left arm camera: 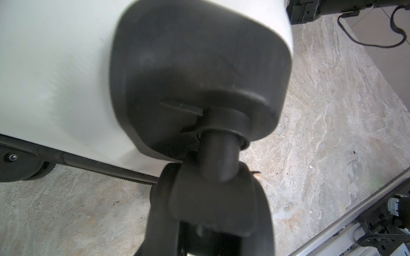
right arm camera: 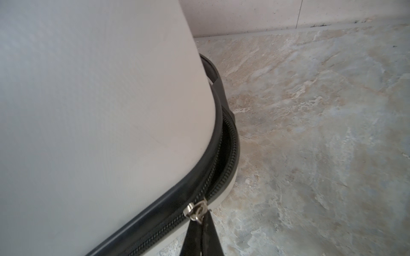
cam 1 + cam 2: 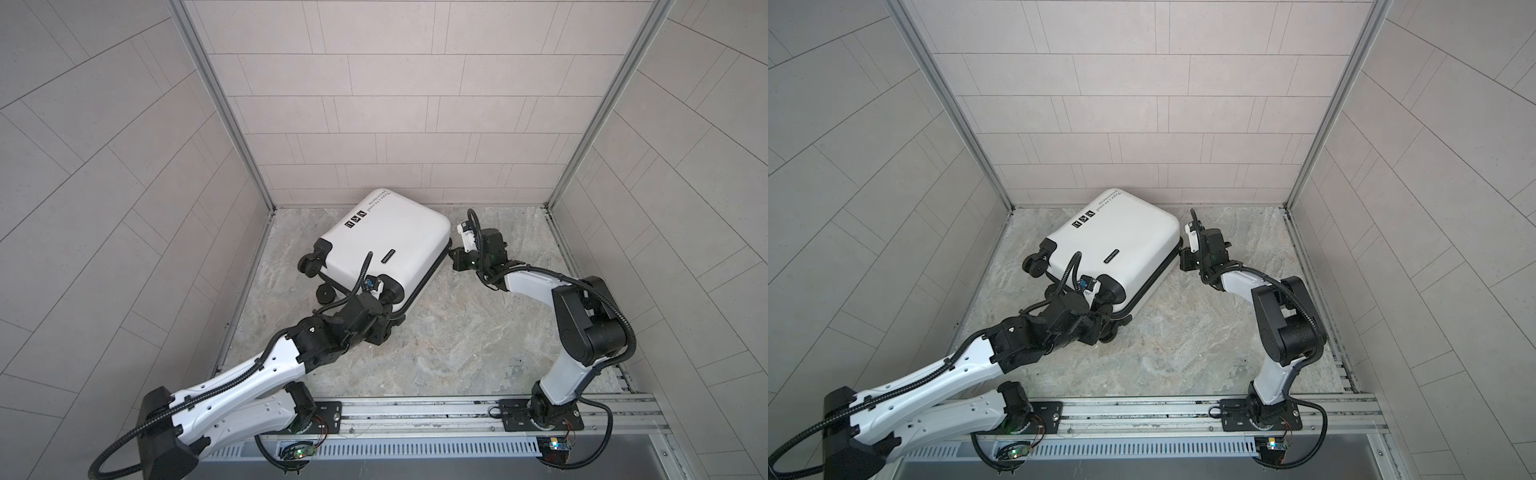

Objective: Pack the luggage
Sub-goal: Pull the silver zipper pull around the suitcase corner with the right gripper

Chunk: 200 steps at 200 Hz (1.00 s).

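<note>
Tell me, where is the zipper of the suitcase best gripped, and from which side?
Probably the pull hanging from the silver slider, approached from the bare floor beside the suitcase: the zipper follows its edge, so the pull sticks outward.

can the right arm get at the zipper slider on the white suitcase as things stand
Likely yes: the right gripper sits right at the zipper slider on a corner of the luggage, shut and seemingly pinching its pull tab, with nothing between them.

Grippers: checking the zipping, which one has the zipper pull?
The right gripper, shut on the zipper pull at the luggage's corner; the left gripper is beside a wheel.
</note>
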Motion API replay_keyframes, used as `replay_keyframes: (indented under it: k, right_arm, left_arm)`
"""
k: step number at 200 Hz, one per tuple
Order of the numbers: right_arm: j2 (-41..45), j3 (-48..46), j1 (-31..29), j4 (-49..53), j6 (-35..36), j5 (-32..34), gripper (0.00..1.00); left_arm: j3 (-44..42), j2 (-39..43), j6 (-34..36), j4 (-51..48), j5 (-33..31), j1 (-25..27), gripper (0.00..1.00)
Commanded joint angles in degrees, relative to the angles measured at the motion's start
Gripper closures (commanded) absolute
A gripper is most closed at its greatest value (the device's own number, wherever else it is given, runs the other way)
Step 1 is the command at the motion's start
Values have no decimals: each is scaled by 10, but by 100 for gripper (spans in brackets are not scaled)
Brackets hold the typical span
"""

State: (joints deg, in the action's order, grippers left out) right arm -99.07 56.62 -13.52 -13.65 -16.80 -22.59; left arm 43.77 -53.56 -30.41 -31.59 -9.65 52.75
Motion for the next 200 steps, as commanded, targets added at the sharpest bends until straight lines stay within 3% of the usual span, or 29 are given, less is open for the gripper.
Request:
replay_keyframes:
  k: [1,135,200]
  right_arm:
    - [-16,29,33,-11,-10,51,100]
    - [-78,150,57,52,10,36,100]
    - [-122,218,58,52,-33,55,100]
  left_arm:
    - [7,34,-47,-21,-68,-14,100]
    - [9,45,-41,-47,-49,-14,100]
    - [1,46,-41,-45,-25,-14,100]
